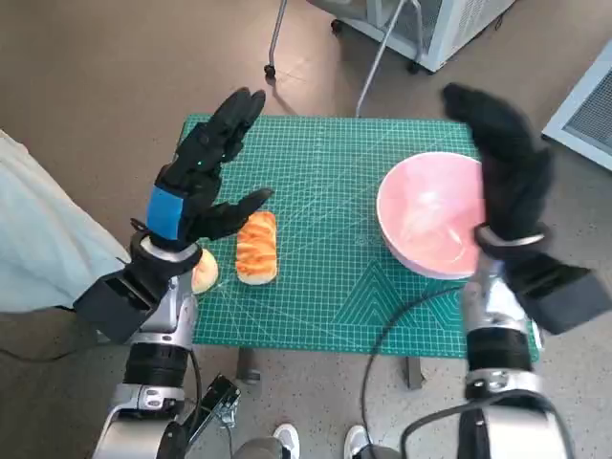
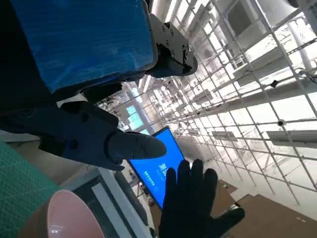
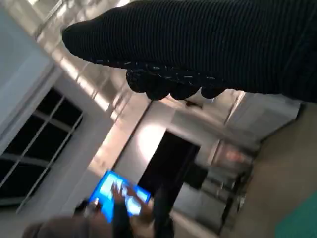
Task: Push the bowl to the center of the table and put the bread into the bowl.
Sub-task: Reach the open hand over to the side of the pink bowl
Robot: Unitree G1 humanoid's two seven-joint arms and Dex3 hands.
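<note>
— On table: where's bowl, where's bread?
— Pink bowl at right side of green mat, not centered. Bread lying left of middle, well apart from bowl. Second roundish piece just left of it, partly behind left wrist.
— Hands?
— Left hand raised above mat's left part, fingers spread, holding nothing. Right hand raised over bowl's right rim, fingers apart, also holding nothing; contact with rim unclear.
— Wrist cams?
— Left wrist: bowl rim and right hand, blue screen behind. Right wrist: blurred, glove, room and blue screen behind.
</note>
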